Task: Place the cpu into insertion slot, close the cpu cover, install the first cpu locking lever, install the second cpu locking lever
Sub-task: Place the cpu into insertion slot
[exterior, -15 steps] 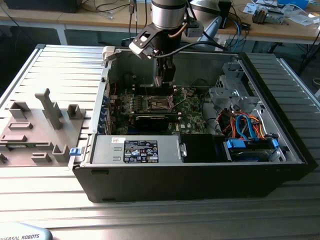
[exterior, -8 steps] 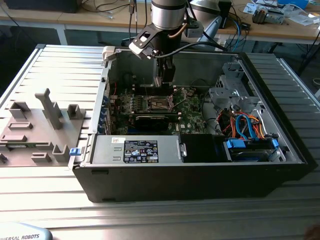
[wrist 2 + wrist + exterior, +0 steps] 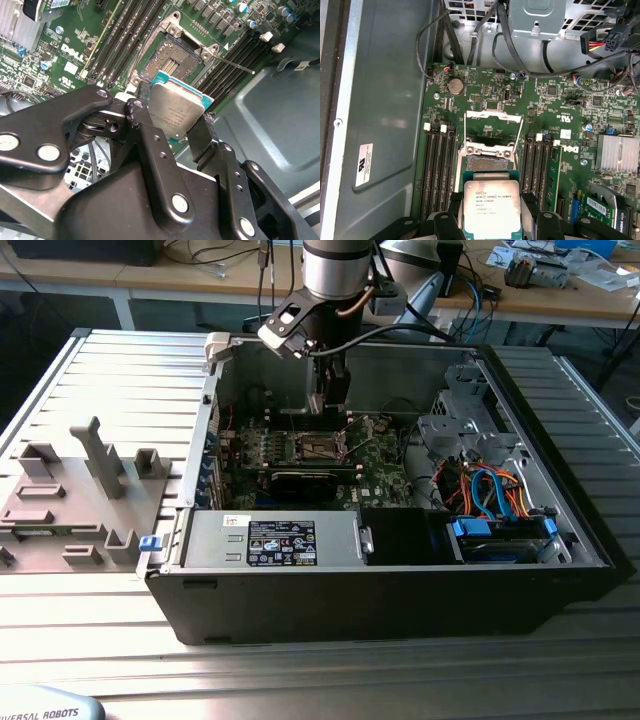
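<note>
Inside the open computer case [image 3: 380,592], the end effector [image 3: 173,120] grips the cpu [image 3: 492,207] above the insertion slot [image 3: 487,163].

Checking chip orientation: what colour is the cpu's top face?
The cpu top is silvery-grey with a teal-green rim; best in the first wrist view.

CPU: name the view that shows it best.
First wrist view: the cpu faces the camera squarely in the gripper. Second wrist view shows it tilted, partly behind a finger. Exterior view: too small to tell.
</note>
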